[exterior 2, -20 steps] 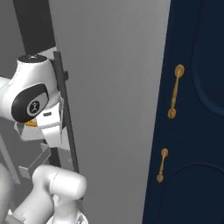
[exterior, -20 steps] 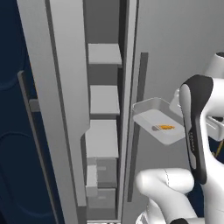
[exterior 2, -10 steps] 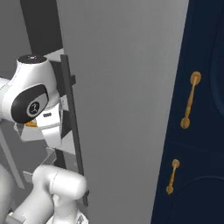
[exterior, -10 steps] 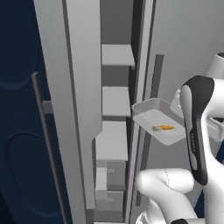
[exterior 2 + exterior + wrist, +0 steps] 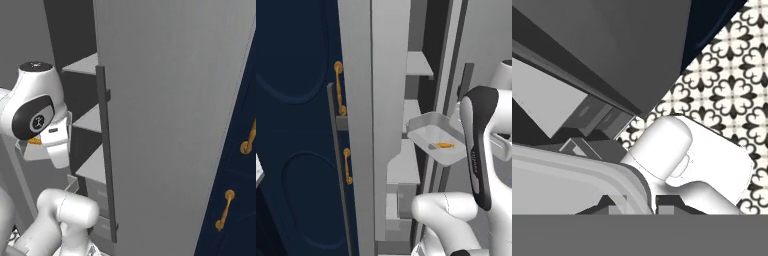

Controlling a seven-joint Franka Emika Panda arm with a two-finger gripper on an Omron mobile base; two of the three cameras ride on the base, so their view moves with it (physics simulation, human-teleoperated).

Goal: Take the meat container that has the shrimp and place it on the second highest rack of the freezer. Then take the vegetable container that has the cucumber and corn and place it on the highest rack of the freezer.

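One shrimp (image 5: 444, 145) tray (image 5: 428, 131) hovers at the freezer's (image 5: 387, 75) 3 o'clock, grip shut on its rim, next slide it onto the second highest rack (image 5: 411, 110).

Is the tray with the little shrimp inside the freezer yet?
Not yet. The tray with the shrimp is in the air before the open freezer, outside its shelves.

Both base views close on the open freezer (image 5: 381, 100)

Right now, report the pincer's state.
Pincer: jaws shut on the tray's rim; the tray with the shrimp hangs in the air by the arm.
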